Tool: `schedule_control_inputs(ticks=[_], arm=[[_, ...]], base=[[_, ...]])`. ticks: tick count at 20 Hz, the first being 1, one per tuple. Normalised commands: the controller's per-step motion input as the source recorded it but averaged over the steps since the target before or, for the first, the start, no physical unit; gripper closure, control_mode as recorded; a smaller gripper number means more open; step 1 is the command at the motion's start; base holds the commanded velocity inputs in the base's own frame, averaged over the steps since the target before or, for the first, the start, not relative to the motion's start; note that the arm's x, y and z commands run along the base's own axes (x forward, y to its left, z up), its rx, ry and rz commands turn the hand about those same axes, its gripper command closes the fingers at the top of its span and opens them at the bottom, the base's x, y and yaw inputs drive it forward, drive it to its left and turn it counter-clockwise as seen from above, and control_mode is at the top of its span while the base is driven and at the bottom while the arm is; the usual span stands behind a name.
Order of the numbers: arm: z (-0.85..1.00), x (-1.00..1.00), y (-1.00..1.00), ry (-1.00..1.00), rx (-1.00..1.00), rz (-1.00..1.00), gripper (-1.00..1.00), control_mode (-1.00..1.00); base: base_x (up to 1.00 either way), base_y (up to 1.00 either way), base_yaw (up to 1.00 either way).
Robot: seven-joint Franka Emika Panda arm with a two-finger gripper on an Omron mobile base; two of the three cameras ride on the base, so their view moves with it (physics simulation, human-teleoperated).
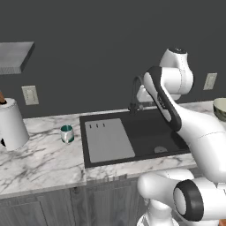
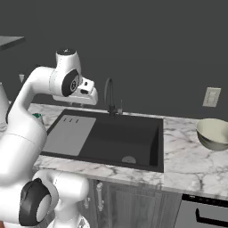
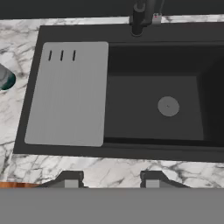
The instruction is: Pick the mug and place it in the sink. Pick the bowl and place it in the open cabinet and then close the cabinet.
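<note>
Marble worktop (image 1: 39, 163) carried my small teal-rimmed white mug (image 1: 67, 133) by the sink's left edge, left of my empty, part-spread jaws (image 3: 112, 183).

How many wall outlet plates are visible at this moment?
2: one wall plate left of the sink, above the counter; another wall plate right of the sink, above the bowl. More may be hidden.

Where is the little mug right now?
The mug stands on the marble counter just left of the sink, beside its grey drainboard, in the left base view.
</note>
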Motion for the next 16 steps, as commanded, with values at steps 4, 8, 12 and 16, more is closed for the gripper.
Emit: schedule_control_inputs(ticks=[4, 8, 12, 16], arm=[[-0.03, -0.06, 0.03, 0.02, 0.00, 0.00, -1.00, -1.00], [0.00, -0.21, 0.17, 0.01, 0.00, 0.00, -1.00, -1.00], [0.00, -0.19, 0.19, 0.00, 0.00, 0.00, -1.00, -1.00], [0.00, -0.25, 0.18, 0.00, 0.00, 0.00, -1.00, -1.00]], base=[[0.00, 0.00, 0.00], [0.00, 0.00, 0.00], [0.00, 0.00, 0.00], [0.00, 0.00, 0.00]])
